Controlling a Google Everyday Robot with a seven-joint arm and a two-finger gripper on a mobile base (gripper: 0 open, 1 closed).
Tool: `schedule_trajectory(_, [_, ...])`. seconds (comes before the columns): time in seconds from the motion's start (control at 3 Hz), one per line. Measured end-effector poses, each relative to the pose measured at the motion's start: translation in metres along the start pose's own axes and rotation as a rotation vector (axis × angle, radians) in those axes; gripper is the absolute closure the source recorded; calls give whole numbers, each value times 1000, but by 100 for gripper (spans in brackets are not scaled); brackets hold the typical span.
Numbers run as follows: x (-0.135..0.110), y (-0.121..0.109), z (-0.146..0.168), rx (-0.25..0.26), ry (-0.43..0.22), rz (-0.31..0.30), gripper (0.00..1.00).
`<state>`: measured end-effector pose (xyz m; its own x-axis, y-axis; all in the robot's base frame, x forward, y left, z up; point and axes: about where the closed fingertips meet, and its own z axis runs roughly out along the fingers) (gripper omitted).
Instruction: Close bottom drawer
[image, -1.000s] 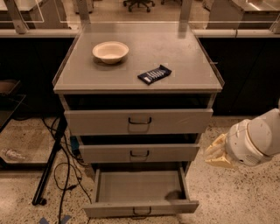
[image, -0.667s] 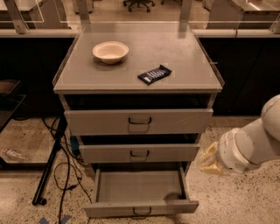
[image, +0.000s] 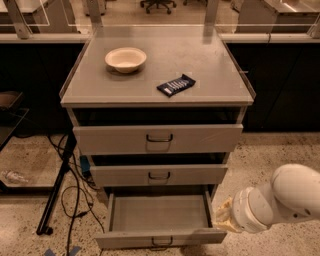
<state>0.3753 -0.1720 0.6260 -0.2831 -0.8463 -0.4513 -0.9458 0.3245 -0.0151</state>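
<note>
The bottom drawer (image: 160, 237) of the grey cabinet is pulled far out, its inside empty, with a small dark wire handle (image: 161, 243) on its narrow front panel at the lower edge of the view. My gripper (image: 223, 214) is at the drawer's right side, near its front right corner, at the end of my white arm (image: 280, 200) coming in from the lower right. The mid drawer (image: 159, 175) and top drawer (image: 159, 139) above are each pulled out slightly.
On the cabinet top (image: 210, 75) stand a cream bowl (image: 125, 59) and a dark snack bar (image: 176, 85). A black stand leg and cables (image: 62, 185) lie on the speckled floor to the left. Dark counters run behind.
My arm and gripper have moved left and down, from beside the mid drawer toward the bottom drawer's right side. The drawers have not moved.
</note>
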Motion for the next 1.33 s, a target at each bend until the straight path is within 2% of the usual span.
schedule_trajectory(0.33, [40,-6,50,-18,-103,23,100])
schedule_trajectory(0.67, [40,-6,49,-16,-102,23,100])
schedule_trajectory(1.0, [42,-6,65,-42,-108,34,100])
schedule_trajectory(1.33, [49,-19,96,-32,-136,14,100])
